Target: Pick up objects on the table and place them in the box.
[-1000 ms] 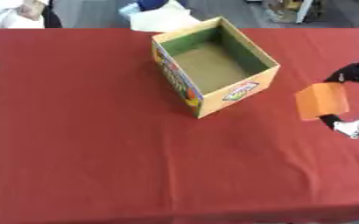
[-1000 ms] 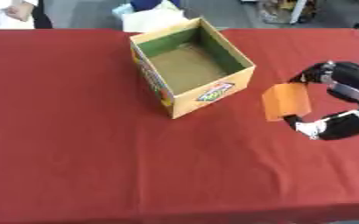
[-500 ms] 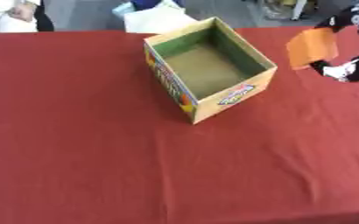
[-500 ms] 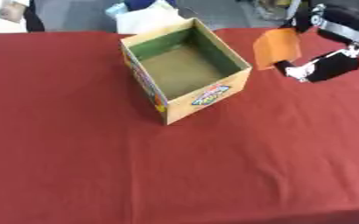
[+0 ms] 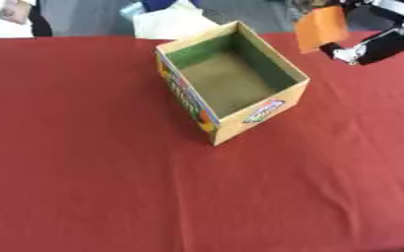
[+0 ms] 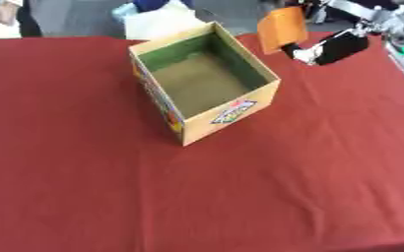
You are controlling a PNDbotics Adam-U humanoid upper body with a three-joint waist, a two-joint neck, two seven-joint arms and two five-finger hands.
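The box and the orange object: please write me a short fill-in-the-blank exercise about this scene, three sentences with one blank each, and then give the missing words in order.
1. The robot's right hand holds a block-shaped object whose colour is ____.
2. The inside of the open box holds ____ objects.
3. The cloth that covers the table has the colour ____.

Missing words: orange; no; red
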